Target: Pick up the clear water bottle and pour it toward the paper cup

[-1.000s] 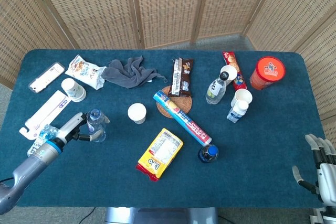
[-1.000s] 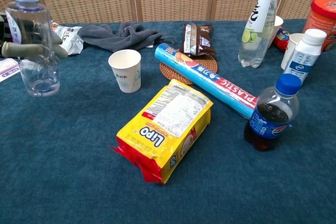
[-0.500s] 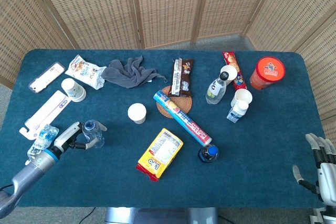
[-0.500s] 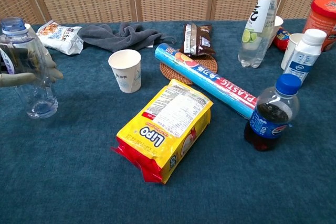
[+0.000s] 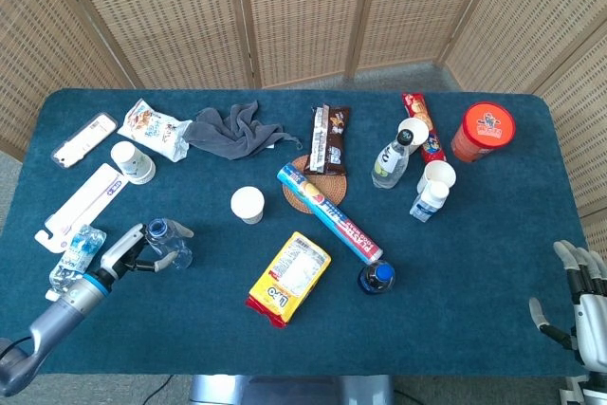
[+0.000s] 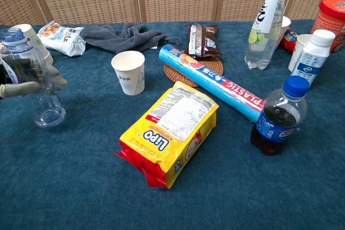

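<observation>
Clear water bottle (image 6: 29, 74), open mouth up and tipped slightly to the left in the chest view, base angled toward the table's middle, gripped round its middle by the left hand (image 5: 133, 255) at the table's near left; long axis near upright but leaning; lower and more tilted than a second ago, and shifted a little toward the near edge with the hand; paper cup (image 6: 129, 72) upright and well apart, unmoved; right hand (image 5: 579, 299) off the near right corner, fingers spread, holding nothing, as before; readable writing: "LiPO" on the yellow packet (image 6: 170, 131), "PLASTIC" on the blue roll (image 6: 215, 82); no legible label on the clear bottle.
</observation>
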Tool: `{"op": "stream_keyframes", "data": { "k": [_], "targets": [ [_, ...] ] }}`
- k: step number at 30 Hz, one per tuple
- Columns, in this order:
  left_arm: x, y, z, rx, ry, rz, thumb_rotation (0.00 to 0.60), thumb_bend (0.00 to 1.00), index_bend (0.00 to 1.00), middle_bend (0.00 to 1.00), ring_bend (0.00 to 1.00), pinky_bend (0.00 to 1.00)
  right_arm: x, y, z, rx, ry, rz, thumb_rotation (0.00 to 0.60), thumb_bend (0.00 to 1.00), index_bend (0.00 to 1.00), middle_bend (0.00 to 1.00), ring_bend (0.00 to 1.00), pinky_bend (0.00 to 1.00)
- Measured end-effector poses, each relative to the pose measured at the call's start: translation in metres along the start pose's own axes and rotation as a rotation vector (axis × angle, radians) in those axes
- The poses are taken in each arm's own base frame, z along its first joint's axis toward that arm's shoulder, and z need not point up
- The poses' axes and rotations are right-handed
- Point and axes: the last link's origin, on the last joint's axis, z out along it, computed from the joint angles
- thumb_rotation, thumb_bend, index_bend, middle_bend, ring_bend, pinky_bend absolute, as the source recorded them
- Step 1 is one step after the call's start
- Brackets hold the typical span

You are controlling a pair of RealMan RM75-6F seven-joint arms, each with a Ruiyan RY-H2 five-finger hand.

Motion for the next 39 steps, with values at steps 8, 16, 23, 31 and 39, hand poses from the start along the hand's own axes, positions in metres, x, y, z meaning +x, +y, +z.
{"op": "stream_keyframes", "data": {
  "k": [8, 16, 23, 31, 39],
  "targets": [
    [-0.005, -0.006, 0.007, -0.023, 0.000, -0.012, 0.600, 0.49, 0.35, 0.33, 0.26, 0.18, 0.003, -0.001, -0.003, -0.003, 0.008, -0.001, 0.600, 0.42, 0.00, 0.05, 0.00, 0.00],
    [-0.010, -0.013, 0.011, -0.034, 0.008, 0.025, 0.600, 0.49, 0.35, 0.33, 0.25, 0.17, 0.002, 0.000, -0.006, -0.007, 0.004, 0.003, 0.600, 0.41, 0.00, 0.05, 0.00, 0.00],
    [-0.013, -0.018, 0.011, -0.024, 0.000, 0.050, 0.600, 0.49, 0.34, 0.28, 0.19, 0.12, 0.003, 0.000, -0.008, -0.005, 0.000, -0.002, 0.600, 0.42, 0.00, 0.05, 0.00, 0.00],
    [-0.014, -0.022, 0.007, -0.014, -0.007, 0.061, 0.600, 0.48, 0.28, 0.18, 0.09, 0.07, 0.004, 0.000, -0.010, 0.000, 0.001, 0.003, 0.600, 0.42, 0.00, 0.05, 0.00, 0.00],
    [-0.013, -0.026, 0.001, -0.003, -0.014, 0.075, 0.600, 0.48, 0.19, 0.09, 0.02, 0.03, 0.005, -0.001, -0.010, 0.002, 0.001, -0.001, 0.600, 0.42, 0.00, 0.05, 0.00, 0.00]
  ]
}}
